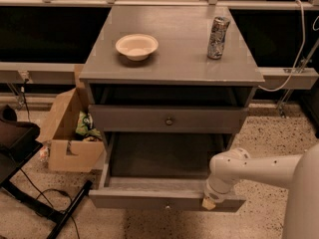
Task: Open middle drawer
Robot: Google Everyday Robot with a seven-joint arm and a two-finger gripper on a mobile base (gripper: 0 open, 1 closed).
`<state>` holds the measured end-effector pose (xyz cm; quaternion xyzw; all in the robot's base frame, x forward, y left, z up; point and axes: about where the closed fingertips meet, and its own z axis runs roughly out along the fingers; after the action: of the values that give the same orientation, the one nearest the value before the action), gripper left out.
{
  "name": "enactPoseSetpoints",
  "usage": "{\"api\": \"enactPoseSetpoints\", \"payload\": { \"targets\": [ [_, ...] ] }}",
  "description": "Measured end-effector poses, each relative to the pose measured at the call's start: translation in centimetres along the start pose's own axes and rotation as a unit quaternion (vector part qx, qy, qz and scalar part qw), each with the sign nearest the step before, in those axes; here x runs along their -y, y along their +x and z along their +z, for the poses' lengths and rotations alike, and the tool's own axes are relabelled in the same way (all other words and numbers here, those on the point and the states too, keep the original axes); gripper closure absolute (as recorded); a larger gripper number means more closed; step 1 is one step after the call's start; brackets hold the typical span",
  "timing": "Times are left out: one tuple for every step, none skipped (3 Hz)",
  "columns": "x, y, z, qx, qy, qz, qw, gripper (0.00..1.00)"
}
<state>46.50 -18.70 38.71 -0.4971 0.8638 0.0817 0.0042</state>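
Note:
The grey cabinet [172, 59] has its middle drawer [149, 198] pulled out toward me, and the inside looks dark and bare. Its small shiny knob [167, 206] shows at the centre of the front. The closed top drawer [129, 119] sits above it with its own knob [169, 120]. The lowest drawer is hidden under the open one. My gripper [209, 202] is at the end of the white arm [259, 168], at the right part of the open drawer's front edge, well right of the knob.
A cream bowl [136, 46] and a drinks can [218, 31] stand on the cabinet top. An open cardboard box [70, 133] with packets sits on the floor to the left. A black stand and cables [30, 193] lie at the lower left.

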Motion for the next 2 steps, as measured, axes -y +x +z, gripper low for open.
{"api": "enactPoseSetpoints", "payload": {
  "targets": [
    [0.00,0.00,0.00,0.000,0.000,0.000,1.0000,0.80],
    [0.00,0.00,0.00,0.000,0.000,0.000,1.0000,0.58]
  ]
}}
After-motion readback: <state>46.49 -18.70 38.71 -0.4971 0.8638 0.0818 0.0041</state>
